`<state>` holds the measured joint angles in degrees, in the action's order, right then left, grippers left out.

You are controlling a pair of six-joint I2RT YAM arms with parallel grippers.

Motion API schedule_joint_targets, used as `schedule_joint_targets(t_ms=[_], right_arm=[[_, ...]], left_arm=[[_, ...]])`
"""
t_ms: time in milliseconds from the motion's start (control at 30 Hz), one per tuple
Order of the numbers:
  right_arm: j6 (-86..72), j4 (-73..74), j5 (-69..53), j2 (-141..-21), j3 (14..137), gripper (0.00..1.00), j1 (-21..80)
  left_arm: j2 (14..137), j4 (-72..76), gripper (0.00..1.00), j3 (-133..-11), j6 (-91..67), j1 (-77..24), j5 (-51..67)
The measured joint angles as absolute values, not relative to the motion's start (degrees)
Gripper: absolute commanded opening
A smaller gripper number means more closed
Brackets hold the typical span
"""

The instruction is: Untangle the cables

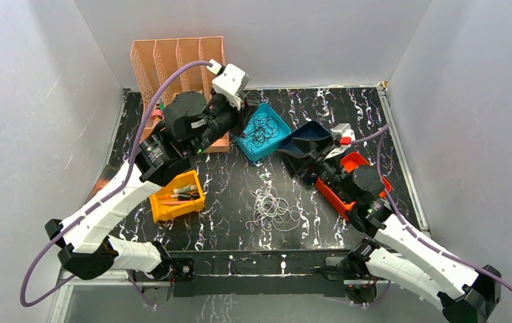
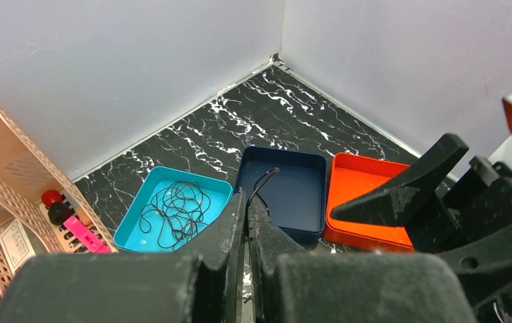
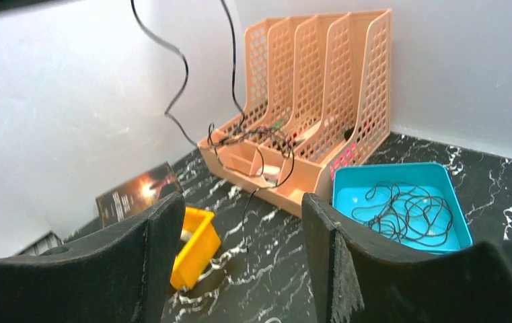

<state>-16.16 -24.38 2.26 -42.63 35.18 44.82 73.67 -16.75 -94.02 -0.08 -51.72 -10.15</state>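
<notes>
Left gripper (image 2: 245, 202): raised above the trays, jaws pressed together on a thin black cable (image 2: 265, 178), whose short end sticks up past the fingertips.
Held cable: in the right wrist view two thin black strands hang down from above, in front of the rack (image 3: 320, 87), with a curly loop low down.
Right gripper (image 3: 239, 222): raised over the table (image 1: 226, 182), by the navy tray (image 2: 293, 195); jaws spread wide, nothing between them.
Black cables (image 2: 175, 215): a loose curly heap lying inside the teal tray (image 2: 162, 178).
White cables (image 1: 273, 205): a loose tangle on the table, in front of the trays and between the two arms.
Trays: teal, navy and red tray (image 2: 364, 195) stand side by side; teal touches navy, navy touches red.
Rack: upright at the back left corner, beside the teal tray.
Yellow bin (image 3: 199, 239): on the table at the left, holding small items; too small to tell what.
</notes>
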Motion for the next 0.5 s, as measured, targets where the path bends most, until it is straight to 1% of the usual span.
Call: schedule_joint_targets(t_ms=[233, 500], right_arm=[[-19.68, -32.45, 4.78, -43.77, 35.22, 0.72, 44.82], [-20.8, -36.05, 5.8, -49.65, 37.45, 0.69, 44.82]], left_arm=[[73.67, -17.43, 0.0, -93.36, -1.32, -51.72, -8.16], [73.71, -18.28, 0.0, -93.36, -2.07, -51.72, -5.58]])
